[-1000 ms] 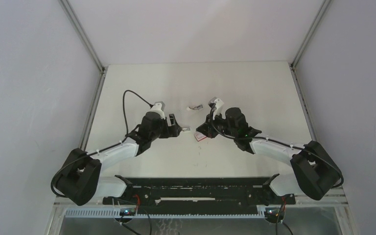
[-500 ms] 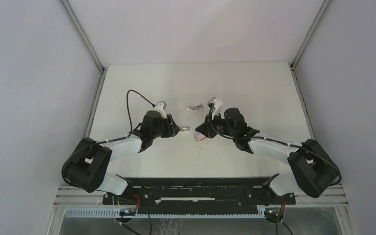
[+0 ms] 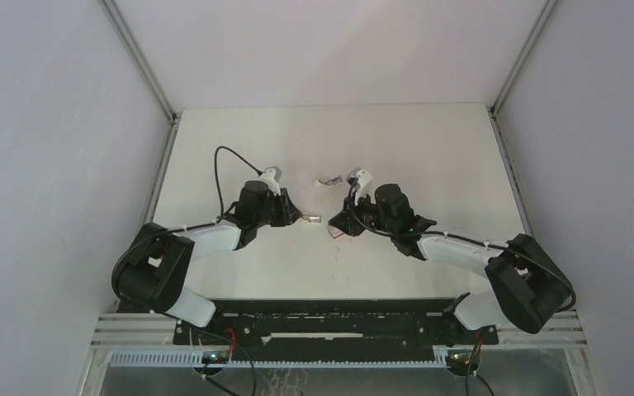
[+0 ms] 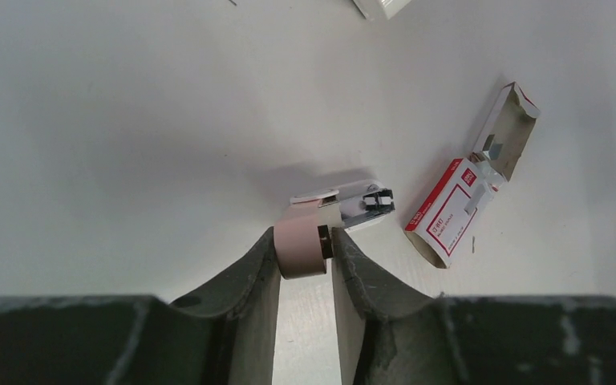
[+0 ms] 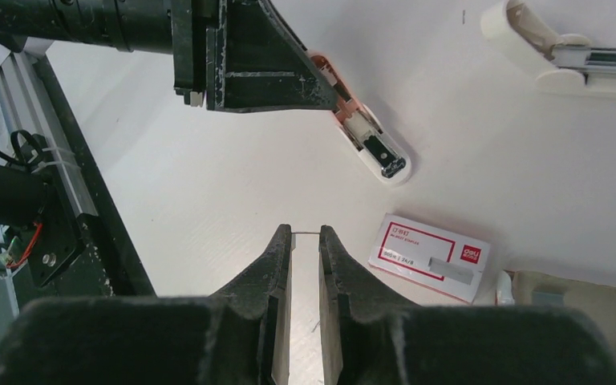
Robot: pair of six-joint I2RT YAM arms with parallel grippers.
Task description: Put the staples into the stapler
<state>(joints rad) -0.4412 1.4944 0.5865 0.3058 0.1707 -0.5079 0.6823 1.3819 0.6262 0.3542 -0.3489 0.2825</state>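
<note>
A small pink-and-white stapler (image 4: pixel 345 210) lies on the table with its metal magazine exposed. My left gripper (image 4: pixel 305 241) is shut on its rounded rear end; from above the stapler (image 3: pixel 314 220) sticks out to the right of that gripper (image 3: pixel 299 218). My right gripper (image 5: pixel 305 233) is shut on a thin silvery strip of staples that bridges its fingertips, well above the table. It hovers a little right of the stapler (image 5: pixel 369 143). The red-and-white staple box (image 5: pixel 429 257) lies beside it, its tray (image 4: pixel 507 128) slid out.
A second white stapler-like piece (image 5: pixel 565 56) lies farther back (image 3: pixel 328 179). A black rail (image 3: pixel 322 318) runs along the table's near edge. Grey walls with metal frame posts close in the sides and back.
My left gripper has gone from open around the stapler's rear to shut on it, and the left arm has drawn in. The right gripper has barely moved.
</note>
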